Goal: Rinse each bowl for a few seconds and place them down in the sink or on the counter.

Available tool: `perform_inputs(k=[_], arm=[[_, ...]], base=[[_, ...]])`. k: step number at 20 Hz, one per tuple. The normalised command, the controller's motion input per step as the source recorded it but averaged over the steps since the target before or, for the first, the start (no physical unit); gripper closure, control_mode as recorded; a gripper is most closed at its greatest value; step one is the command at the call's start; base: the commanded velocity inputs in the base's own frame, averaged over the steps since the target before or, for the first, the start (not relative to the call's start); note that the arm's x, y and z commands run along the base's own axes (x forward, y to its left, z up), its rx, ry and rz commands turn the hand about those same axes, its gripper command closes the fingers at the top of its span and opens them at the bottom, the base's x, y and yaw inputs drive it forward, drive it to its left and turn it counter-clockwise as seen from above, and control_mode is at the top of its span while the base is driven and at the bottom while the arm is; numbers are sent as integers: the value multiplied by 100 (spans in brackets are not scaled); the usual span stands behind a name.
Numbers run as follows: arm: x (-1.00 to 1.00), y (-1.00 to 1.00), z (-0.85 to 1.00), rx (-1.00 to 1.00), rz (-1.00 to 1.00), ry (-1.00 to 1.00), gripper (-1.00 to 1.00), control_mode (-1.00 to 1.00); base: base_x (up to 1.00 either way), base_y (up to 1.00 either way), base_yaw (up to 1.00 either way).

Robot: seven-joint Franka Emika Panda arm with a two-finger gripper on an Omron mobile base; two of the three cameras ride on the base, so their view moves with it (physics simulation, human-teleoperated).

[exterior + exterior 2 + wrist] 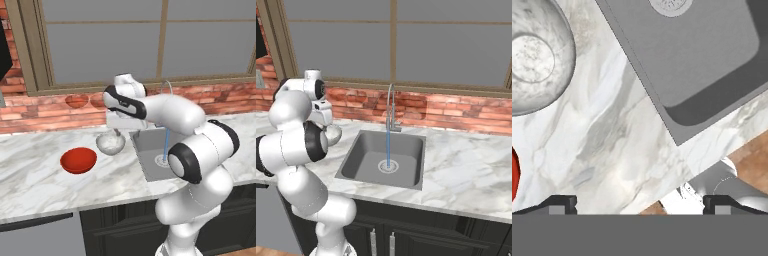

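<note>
While water runs from the faucet (390, 100) into the sink (363, 150), both bowls stand on the counter (30, 175) to the left of the basin, neither one under the stream. The white speckled bowl (110, 143) sits upright just beside the sink's left edge; the red bowl (78, 160) lies further left and nearer the counter's front edge, apart from the white one.

The gripper (118, 131) hangs over the white bowl's rim side, above the strip of counter between bowl and sink. Its two fingertips (559, 202) stand wide apart in the hand view, with nothing between them: released, holding nothing.

Judgement on handling: both bowls appear rigid, light and glossy, hence likely slippery, more so once wet. The white bowl is the deeper, so its wall offers the better purchase; a pinch across the rim, one finger inside and one outside, looks the soundest hold. The red bowl's shallow, flaring wall would likely demand a firmer, more careful grip.
</note>
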Motion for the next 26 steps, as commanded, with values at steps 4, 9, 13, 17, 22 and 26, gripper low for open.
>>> perform_inputs(k=[4,9,13,17,22,26], arm=[[7,0,-32,1,0,-8,-100,-100],[12,0,-21,4,0,-8,-100,-100],[24,0,-10,1,0,-6,-100,-100],[35,0,-9,0,0,-5,-100,-100],[40,0,-4,0,0,-4,-100,-100],[39,0,-6,0,2,-3,-100,-100]], base=[[0,0,0],[0,0,0],[0,0,0],[0,0,0],[0,0,0],[0,0,0]])
